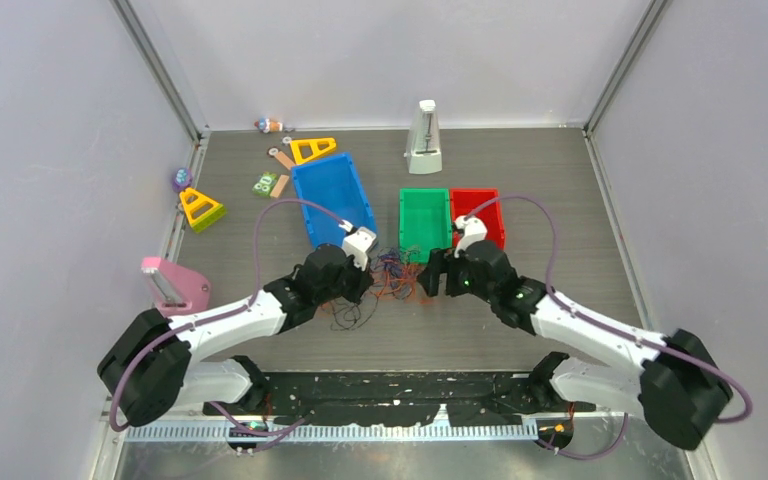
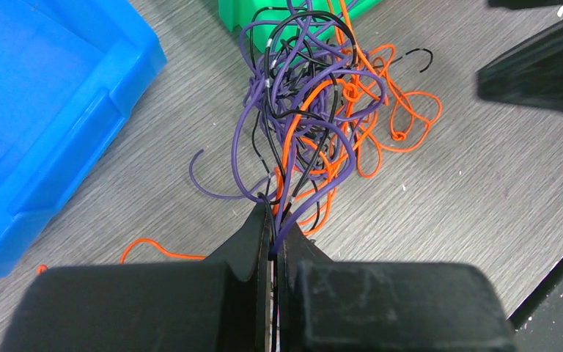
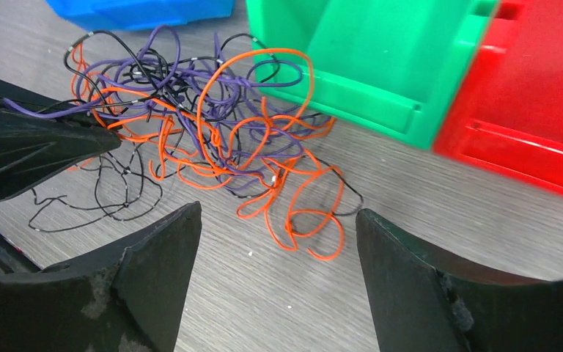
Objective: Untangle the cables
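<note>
Tangled cables [image 2: 300, 110], seemingly purple strands, pinched by left hand [image 2: 273, 220]; right hand [image 3: 277, 214] wide.

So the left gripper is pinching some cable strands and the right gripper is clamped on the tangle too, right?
Not quite: the left gripper is shut on strands of the cables, but the right gripper is open, jaws wide apart and holding nothing; the right wrist view shows it.

Left gripper [image 2: 272, 224]: fingers pinched on cables [image 2: 304, 110]. Right gripper [image 3: 278, 214]: fingers spread wide. Both arms [image 1: 250, 318] extended far, angled toward centre.
</note>
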